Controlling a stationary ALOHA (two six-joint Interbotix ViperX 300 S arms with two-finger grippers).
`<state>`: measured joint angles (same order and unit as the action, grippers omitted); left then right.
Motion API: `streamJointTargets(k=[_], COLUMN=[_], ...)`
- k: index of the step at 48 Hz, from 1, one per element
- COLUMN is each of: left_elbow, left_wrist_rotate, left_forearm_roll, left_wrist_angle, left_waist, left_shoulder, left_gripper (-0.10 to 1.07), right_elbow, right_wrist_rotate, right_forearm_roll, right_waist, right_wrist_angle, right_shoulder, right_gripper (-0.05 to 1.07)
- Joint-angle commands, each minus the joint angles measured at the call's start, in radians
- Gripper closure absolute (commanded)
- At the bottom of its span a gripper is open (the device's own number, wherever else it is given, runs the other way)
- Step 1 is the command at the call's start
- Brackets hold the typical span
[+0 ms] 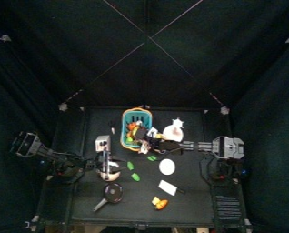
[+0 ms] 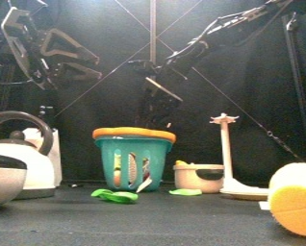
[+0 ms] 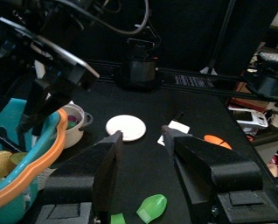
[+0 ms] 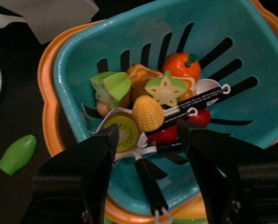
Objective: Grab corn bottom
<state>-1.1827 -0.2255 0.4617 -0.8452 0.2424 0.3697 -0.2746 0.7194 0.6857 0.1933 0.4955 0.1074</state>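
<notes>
The corn (image 1: 161, 203) is a stubby yellow-orange piece lying in the teal basket. It shows in the right wrist view. My right gripper (image 4: 156, 140) is open and hangs over the teal basket (image 4: 240, 35), just above the toys in it, the corn among them; it also shows in the top view (image 1: 147, 136). My left gripper (image 3: 149, 144) is open and empty, held high at the table's left side, apart from the corn.
The basket (image 1: 136, 121) holds several toys and a black utensil (image 4: 194, 98). A white disc (image 1: 168, 167) and a white toy cleaver lie on the table. Green pieces (image 1: 136, 174), a kettle (image 2: 21, 154), a small bowl (image 2: 201, 176) and a white stand (image 2: 224, 154) are also there.
</notes>
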Motion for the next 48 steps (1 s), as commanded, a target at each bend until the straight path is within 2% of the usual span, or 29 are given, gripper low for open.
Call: streamJointTargets(k=[1, 9, 15, 21, 25, 30, 34, 37, 41, 48], left_elbow=[0.014, 0.017, 0.018, 0.018, 0.020, 0.021, 0.023, 0.021, 0.021, 0.020], left_wrist_rotate=[0.000, 0.000, 0.000, 0.000, 0.002, 0.002, 0.002, 0.002, 0.002, 0.002], left_forearm_roll=[0.000, -0.002, 0.000, -0.002, 0.000, -0.002, 0.000, 0.000, 0.000, 0.000], left_wrist_angle=[-0.006, -0.006, -0.005, -0.005, -0.006, -0.006, -0.005, -0.006, -0.006, -0.005], left_waist=[0.002, 0.005, 0.005, 0.005, 0.005, 0.005, 0.005, 0.005, 0.005, 0.014], left_shoulder=[0.003, 0.003, 0.005, 0.005, 0.005, 0.005, 0.006, 0.005, 0.005, 0.005], left_gripper=[0.17, 0.17, 0.17, 0.17, 0.17, 0.17, 0.17, 0.17, 0.17, 0.17], right_elbow=[-0.029, -0.161, -0.264, -0.308, -0.304, -0.278, -0.247, -0.225, -0.187, -0.130], right_wrist_rotate=[0.002, 0.009, 0.011, 0.012, 0.014, 0.018, 0.034, 0.043, 0.064, 0.127], right_forearm_roll=[-0.006, -0.014, -0.040, -0.118, -0.206, -0.351, -0.502, -0.574, -0.627, -0.630], right_waist=[-0.043, -0.201, -0.367, -0.511, -0.571, -0.603, -0.604, -0.604, -0.607, -0.615], right_wrist_angle=[-0.003, -0.012, -0.035, -0.060, -0.052, -0.035, -0.023, -0.012, -0.003, 0.035], right_shoulder=[-0.098, -0.222, -0.281, -0.275, -0.256, -0.224, -0.179, -0.149, -0.101, -0.037], right_gripper=[0.14, 0.14, 0.14, 0.14, 0.14, 0.14, 0.14, 0.14, 0.14, 0.14])
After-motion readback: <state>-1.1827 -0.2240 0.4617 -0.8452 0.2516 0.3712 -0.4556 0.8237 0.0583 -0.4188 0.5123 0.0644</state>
